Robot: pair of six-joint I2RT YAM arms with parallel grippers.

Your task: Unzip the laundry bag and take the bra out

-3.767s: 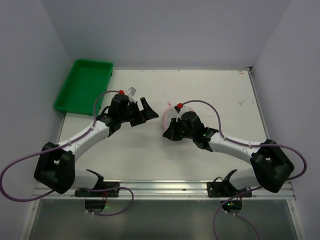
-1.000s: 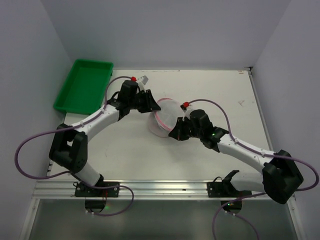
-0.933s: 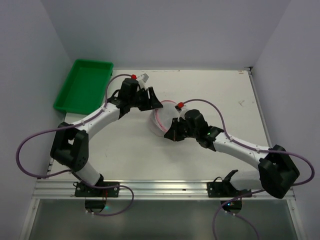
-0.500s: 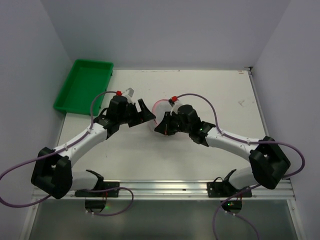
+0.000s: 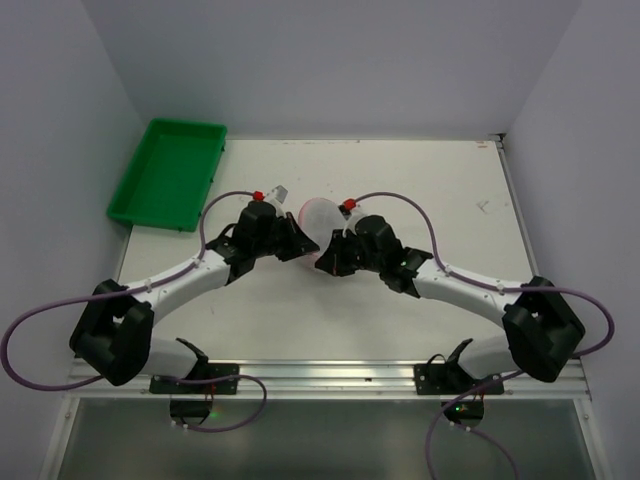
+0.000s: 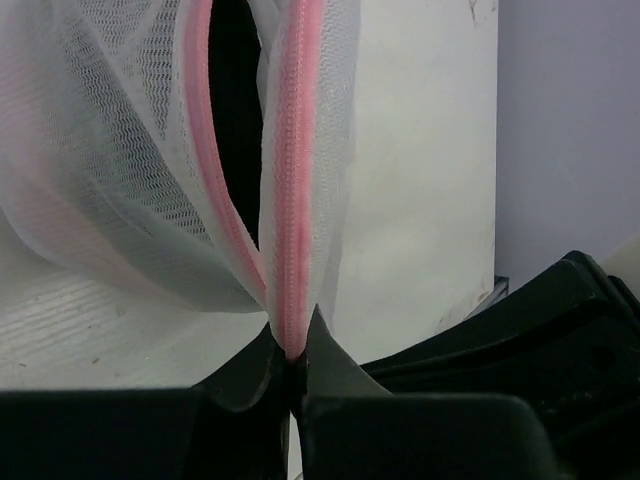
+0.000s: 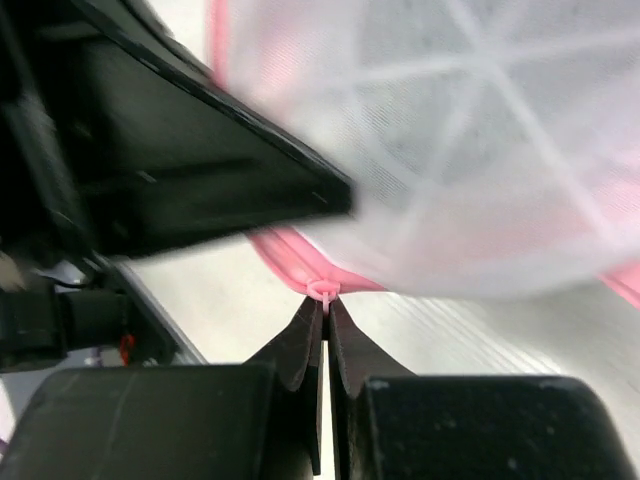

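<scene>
The laundry bag (image 5: 320, 215), white mesh with pink zipper trim, is held between the two grippers at the table's middle. My left gripper (image 5: 300, 244) is shut on the bag's pink zipper band (image 6: 292, 250), pinching its lower end. Beside that band the zipper gapes as a dark slit (image 6: 235, 150). My right gripper (image 5: 330, 258) is shut on the small pink zipper pull (image 7: 321, 292) at the bag's edge, under the mesh (image 7: 480, 130). The left arm's black body (image 7: 180, 170) fills the left of the right wrist view. The bra is hidden.
A green plastic tray (image 5: 168, 172) sits at the table's far left corner. Purple cables loop from both arms. The white table (image 5: 440, 190) ends at a metal rail along the near edge.
The left gripper opened wide, moved in to the right onto the bag, then shut on the pink zipper band. The right gripper stayed shut and shifted slightly; the bag sits higher between them.
</scene>
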